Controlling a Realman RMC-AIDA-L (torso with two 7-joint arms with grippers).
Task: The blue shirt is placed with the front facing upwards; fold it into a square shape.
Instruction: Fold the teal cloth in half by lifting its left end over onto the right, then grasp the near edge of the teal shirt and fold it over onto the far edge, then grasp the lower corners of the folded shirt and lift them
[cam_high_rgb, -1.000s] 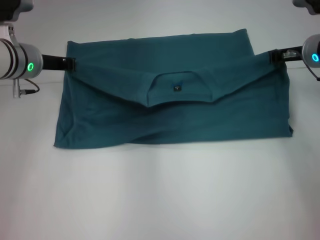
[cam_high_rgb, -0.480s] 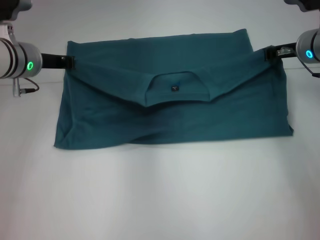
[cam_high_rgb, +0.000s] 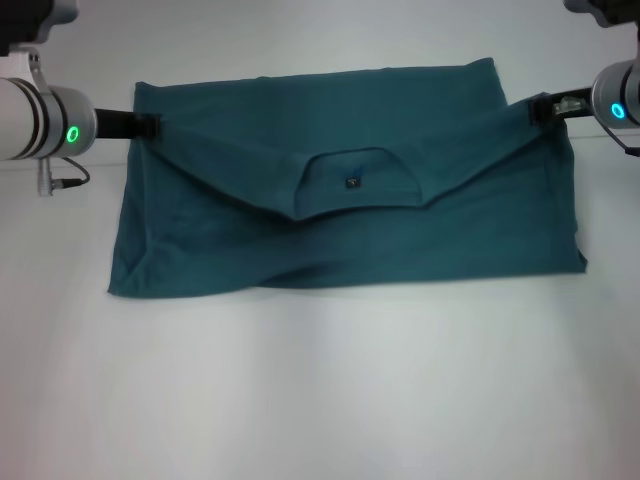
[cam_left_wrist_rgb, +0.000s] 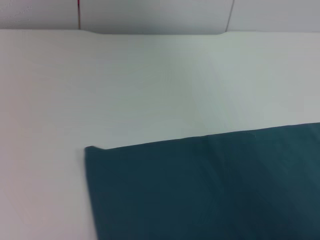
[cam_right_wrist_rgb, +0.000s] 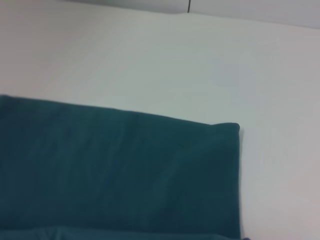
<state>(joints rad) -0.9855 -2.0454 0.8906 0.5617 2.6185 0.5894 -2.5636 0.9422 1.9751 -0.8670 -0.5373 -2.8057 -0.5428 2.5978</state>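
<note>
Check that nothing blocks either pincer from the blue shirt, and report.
Nothing visible does. The left pincer and right pincer are each already at an upper corner of the blue shirt, with only the bare white table around it.

Plain white table (cam_high_rgb: 330, 390), a pale wall (cam_left_wrist_rgb: 150, 15) with thin vertical seams behind it.

The blue shirt (cam_high_rgb: 350, 235), a dark teal-blue garment, is lying across the far half of the white worktop (cam_high_rgb: 320, 400), folded into a wide band. Its upper layer is sagging in a shallow V toward the middle, where the collar opening and a small dark neck label (cam_high_rgb: 351, 182) are showing. Its two upper corners are being held up at either side.
</note>
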